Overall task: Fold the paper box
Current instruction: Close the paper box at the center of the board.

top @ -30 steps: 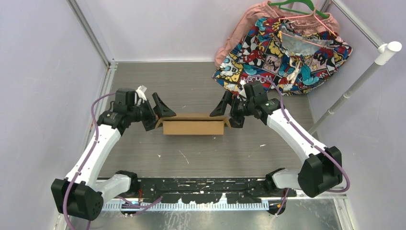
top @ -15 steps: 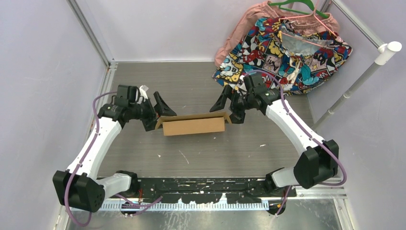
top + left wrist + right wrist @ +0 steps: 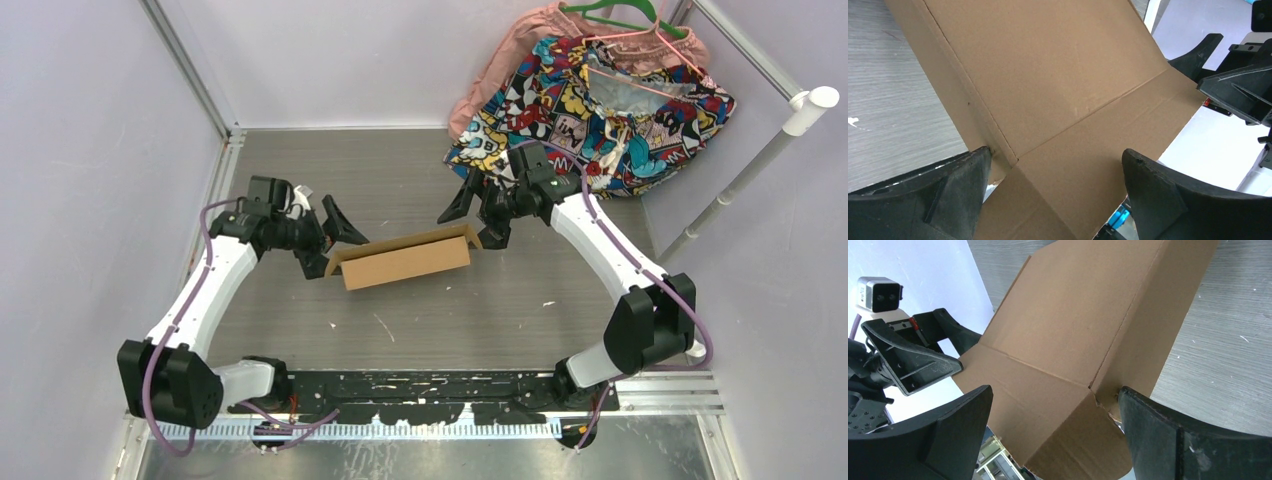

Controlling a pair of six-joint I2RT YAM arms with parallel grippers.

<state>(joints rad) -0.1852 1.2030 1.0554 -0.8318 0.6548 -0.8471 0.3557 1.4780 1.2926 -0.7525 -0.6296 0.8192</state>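
brown cardboard filled both wrist views: the paper box was held up above the middle of the grey table, between the two arms, skewed so that its right end sat a little farther from the bases than its left. from above, a long front wall appeared to stand up, with a folded panel behind it. the creases and an end flap showed plainly in the left wrist view and the right wrist view.

the left gripper stood at the left short end and the right gripper at the right one. both were spread wide and together held the box up between them. each pair of jaws straddled its end of the cardboard, and a finger of the left one sat right at a corner crease. a comic-print cloth lay well apart in the far right corner.

the step in hand looked like the folding of the end flaps, with the walls only partly formed. the next move probably called for each gripper to press or pinch its flap along the crease, both ends worked evenly. a light box held up like this would likely turn further if one side pushed harder.
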